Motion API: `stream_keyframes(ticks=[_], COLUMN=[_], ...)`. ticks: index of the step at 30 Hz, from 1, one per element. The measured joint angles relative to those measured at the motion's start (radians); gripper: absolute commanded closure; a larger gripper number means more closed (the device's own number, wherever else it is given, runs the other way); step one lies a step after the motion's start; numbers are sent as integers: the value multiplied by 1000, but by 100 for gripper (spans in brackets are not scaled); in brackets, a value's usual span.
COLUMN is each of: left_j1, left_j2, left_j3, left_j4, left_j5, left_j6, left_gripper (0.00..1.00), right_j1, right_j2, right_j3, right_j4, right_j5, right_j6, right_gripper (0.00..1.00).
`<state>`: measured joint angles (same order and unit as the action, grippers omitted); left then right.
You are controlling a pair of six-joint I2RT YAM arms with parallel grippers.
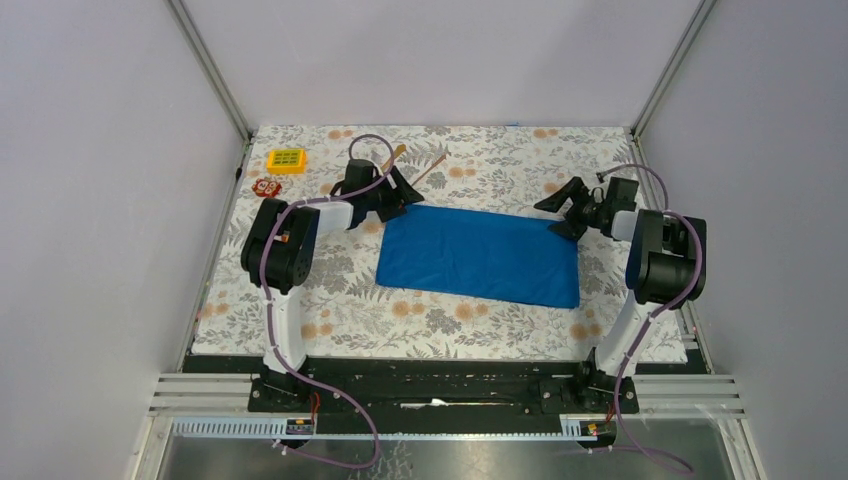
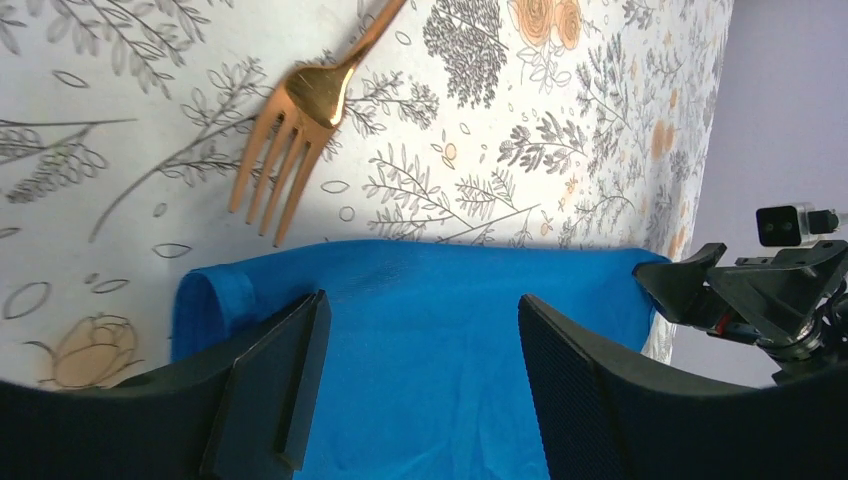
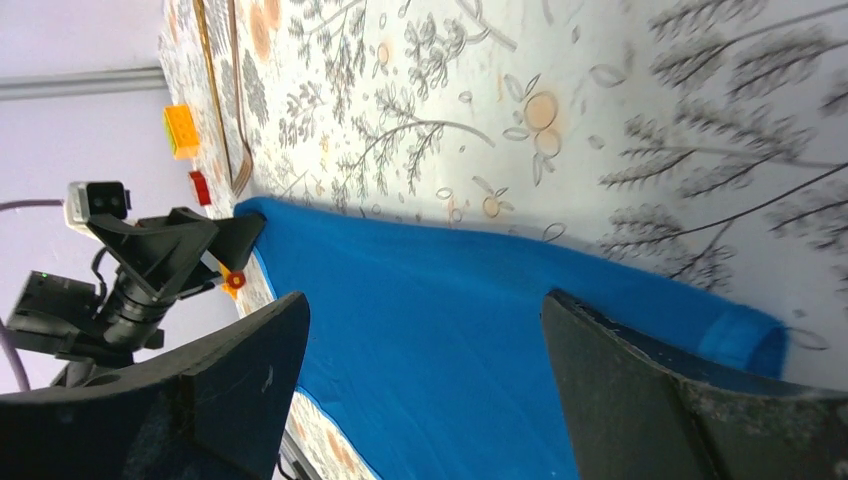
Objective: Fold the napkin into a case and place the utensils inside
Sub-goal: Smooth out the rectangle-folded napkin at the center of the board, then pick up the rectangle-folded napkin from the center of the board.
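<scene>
**A:** How is the napkin (image 1: 478,256) expected to handle?

**B:** It is judged light, limp and easily wrinkled. No stiffness can be counted on, so if one edge is pinched, the rest would be left sagging. It is spread flat on the desk (image 1: 330,300) and appears doubled, with a turned-over layer showing at the corners.

**A:** Where should it be gripped?

**B:** At the two far corners. The left end effector (image 2: 422,305) is held wide open. The cloth's far edge runs between its fingers, and one corner lies just outside one finger. The right end effector (image 3: 425,300) is spread even wider at the opposite far corner. Both layers should be caught together, or the fold may be lost.

**A:** And the utensils?

**B:** The fork (image 2: 300,110) lies just beyond the left end effector's fingertips, apart from the cloth. It is judged rigid, light and slim, and best pinched across the handle.
</scene>
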<state>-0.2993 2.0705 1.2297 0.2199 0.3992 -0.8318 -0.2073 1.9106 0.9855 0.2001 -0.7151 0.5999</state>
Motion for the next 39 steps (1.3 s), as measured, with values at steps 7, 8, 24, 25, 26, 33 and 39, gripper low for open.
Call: stream_keyframes(ticks=[7, 8, 24, 25, 26, 33, 39], left_j1=[16, 16, -31, -31, -31, -33, -33], left_j2=[0, 0, -268, -315, -352, -552, -482], left_j3=[-14, -14, 66, 63, 59, -101, -235], left_j4=[29, 29, -331, -369, -400, -635, -771], left_j5=[-34, -37, 18, 25, 26, -72, -140], left_j6=[-8, -9, -7, 13, 35, 240, 314], left_gripper=[25, 25, 1, 2, 3, 19, 35], right_j1=[-66, -72, 123, 118, 114, 104, 104], right_j2=[34, 35, -228, -234, -235, -236, -259], right_j3=[33, 39, 273, 261, 249, 196, 165], right_j4=[19, 15, -808, -827, -850, -903, -899], right_j5=[-13, -13, 578, 596, 610, 618, 618], right_j6=[0, -3, -239, -243, -248, -285, -304], right_gripper=[1, 0, 5, 6, 6, 7, 7])
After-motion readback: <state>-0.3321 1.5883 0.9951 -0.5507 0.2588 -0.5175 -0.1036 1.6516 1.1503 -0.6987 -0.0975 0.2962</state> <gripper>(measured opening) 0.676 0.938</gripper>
